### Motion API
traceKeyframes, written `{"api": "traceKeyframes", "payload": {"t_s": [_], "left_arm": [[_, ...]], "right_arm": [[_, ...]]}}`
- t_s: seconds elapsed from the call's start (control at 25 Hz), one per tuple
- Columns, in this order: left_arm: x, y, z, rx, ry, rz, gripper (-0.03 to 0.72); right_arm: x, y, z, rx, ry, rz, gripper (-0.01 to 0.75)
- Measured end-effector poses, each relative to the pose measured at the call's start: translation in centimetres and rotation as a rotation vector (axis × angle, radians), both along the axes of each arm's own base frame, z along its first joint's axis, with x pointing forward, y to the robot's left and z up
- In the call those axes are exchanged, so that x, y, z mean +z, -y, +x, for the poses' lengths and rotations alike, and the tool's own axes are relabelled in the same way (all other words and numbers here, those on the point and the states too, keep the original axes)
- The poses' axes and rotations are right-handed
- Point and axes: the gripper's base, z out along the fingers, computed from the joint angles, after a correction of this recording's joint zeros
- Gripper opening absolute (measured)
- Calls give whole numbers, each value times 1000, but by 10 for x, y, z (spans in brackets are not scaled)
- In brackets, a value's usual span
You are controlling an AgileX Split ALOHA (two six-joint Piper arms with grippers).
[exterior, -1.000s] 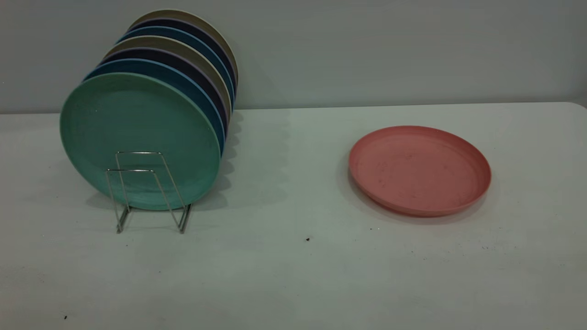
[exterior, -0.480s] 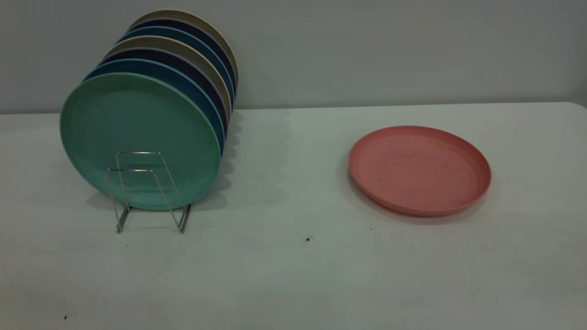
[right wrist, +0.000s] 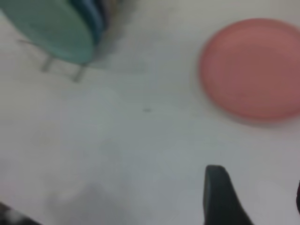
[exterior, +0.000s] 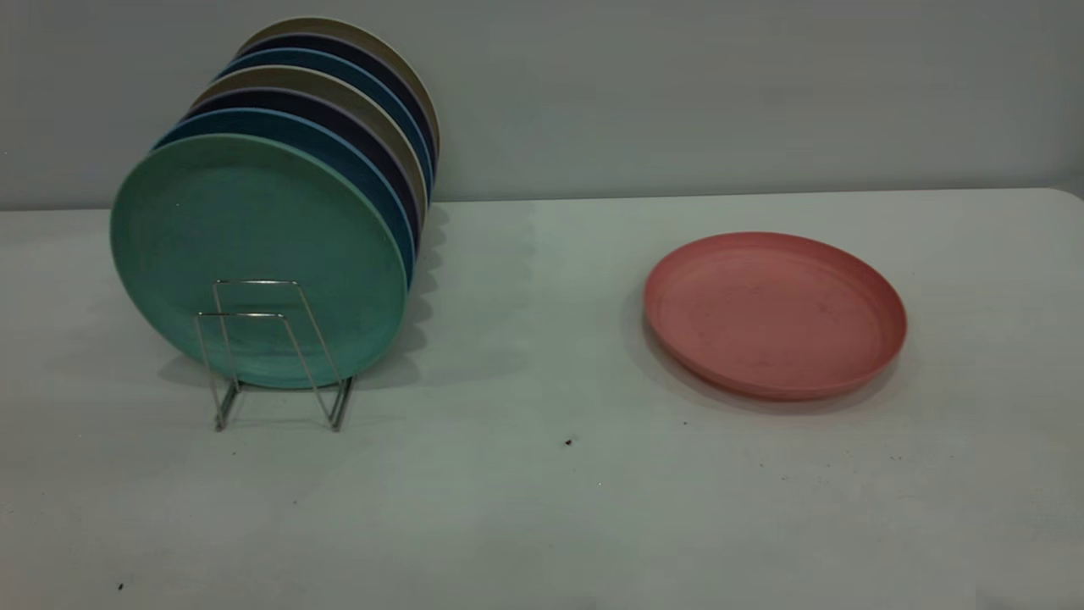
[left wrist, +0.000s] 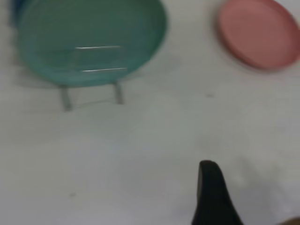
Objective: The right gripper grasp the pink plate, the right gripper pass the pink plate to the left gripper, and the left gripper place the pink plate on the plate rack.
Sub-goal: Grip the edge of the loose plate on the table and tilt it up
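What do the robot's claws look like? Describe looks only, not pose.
Little shows. The left claw appears as a matte black tapered wedge with a rounded tip. The right claw looks alike, dark and tapered. No cables or markings are in view.

Both wrist views blurred; only one finger of left claw [left wrist: 213, 197] shows, rest cut off by edge.

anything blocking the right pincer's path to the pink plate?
Nothing visible. In the right wrist view only bare table lies between the right pincer and the pink plate, which lies flat and alone. The plate rack with its mint-green plate stands well off to the left.
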Motion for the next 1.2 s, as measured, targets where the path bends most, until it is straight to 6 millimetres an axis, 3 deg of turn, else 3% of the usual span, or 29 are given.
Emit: {"api": "traceKeyframes", "payload": {"t_s": [0.12,0.32,0.56,0.68,0.76,0.92,1.2], "left_arm": [[-4,6,14,-68,-7,-47,505],[-7,11,26,-117,18,-81,515],[-8,11,27,-124,25,-70,515],[-8,11,27,-131,21,-71,515],[-8,11,26,-131,21,-71,515],[-8,11,26,-132,20,-71,515],[-8,11,26,-132,21,-71,515]], "right_arm": [[-15,-7,46,23,-79,52,408],[-72,-10,122,31,-262,97,408],[-147,26,193,29,-492,237,408],[-179,48,211,25,-565,314,405],[-189,61,219,4,-578,339,401],[-194,82,229,-67,-542,318,390],[-207,96,239,-195,-474,201,389]]}}
